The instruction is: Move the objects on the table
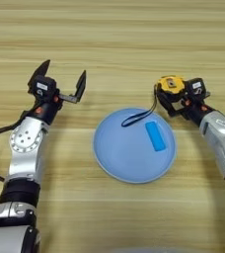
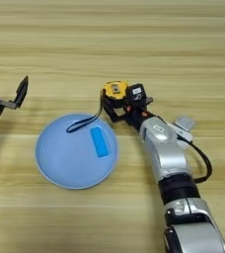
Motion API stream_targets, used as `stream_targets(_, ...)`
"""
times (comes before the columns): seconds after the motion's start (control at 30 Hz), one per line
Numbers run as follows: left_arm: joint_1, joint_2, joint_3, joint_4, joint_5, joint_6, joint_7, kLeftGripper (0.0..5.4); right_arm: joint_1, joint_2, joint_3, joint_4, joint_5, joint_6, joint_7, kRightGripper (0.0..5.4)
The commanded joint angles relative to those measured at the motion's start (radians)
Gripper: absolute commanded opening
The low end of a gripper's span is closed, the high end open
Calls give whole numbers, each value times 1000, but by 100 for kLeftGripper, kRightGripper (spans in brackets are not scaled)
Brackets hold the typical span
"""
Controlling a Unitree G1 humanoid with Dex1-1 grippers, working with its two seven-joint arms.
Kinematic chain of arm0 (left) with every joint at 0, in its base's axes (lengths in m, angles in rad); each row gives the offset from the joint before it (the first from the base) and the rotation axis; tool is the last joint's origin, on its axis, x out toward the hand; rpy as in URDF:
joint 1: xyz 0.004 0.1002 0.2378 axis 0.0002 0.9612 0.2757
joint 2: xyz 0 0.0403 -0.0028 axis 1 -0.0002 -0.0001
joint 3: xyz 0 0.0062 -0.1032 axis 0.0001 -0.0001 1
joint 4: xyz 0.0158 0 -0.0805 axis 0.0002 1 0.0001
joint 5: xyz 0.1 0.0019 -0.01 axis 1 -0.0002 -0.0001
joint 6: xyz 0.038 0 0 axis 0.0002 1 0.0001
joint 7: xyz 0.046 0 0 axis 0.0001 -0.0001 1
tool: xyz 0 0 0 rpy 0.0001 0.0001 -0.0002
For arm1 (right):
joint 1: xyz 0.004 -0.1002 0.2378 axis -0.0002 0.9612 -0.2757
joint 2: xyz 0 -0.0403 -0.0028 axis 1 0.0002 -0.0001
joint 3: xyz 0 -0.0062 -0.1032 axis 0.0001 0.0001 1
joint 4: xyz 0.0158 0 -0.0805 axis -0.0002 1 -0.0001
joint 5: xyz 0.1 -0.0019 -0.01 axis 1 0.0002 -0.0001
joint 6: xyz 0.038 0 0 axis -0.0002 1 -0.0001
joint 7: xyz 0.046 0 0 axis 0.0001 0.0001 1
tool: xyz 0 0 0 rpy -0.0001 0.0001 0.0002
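Observation:
My right gripper [image 1: 172, 96] is shut on the yellow-and-black tape measure [image 1: 170, 85], just beyond the far right rim of the round light-blue plate [image 1: 122, 158]. The tape measure's black strap [image 1: 139, 117] trails left and down onto the plate's far edge. A small bright blue block [image 1: 155, 136] lies inside the plate, right of its middle. My left gripper [image 1: 64, 71] stands open to the far left of the plate, with nothing between its fingers. The right eye view shows the same tape measure [image 2: 115, 90], block [image 2: 99, 142] and plate [image 2: 60, 163].
A small whitish thing [image 2: 184, 122] shows beside my right forearm, partly hidden by it. A black cable [image 2: 203, 163] loops off the right arm. The light wooden table [image 1: 114, 34] runs on behind both grippers.

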Motion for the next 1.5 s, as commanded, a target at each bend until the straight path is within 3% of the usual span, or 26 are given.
stream_targets(0.03, 10, 2, -3, -18, -9, 5, 1, 540, -43, 32, -11, 51, 14, 4, 0, 476)
stream_targets(0.67, 8, 9, 0, -9, -15, 5, -6, 540, -44, 49, -2, 130, -33, 0, -26, 476)
stream_targets(0.7, 8, 9, 0, -9, -16, 5, -6, 540, -44, 50, -2, 130, -33, 0, -26, 512)
stream_targets(0.93, 7, 10, -1, -6, -17, 4, -7, 540, -46, 47, -1, 115, -44, -32, -36, 536)
stream_targets(1.2, 2, 10, -1, 2, -17, 1, -7, 540, -36, 43, 9, 10, -63, -91, -43, 536)
stream_targets(1.5, 1, 9, -3, 4, -18, 0, -4, 540, -5, 5, -6, -212, -13, -111, 30, 536)
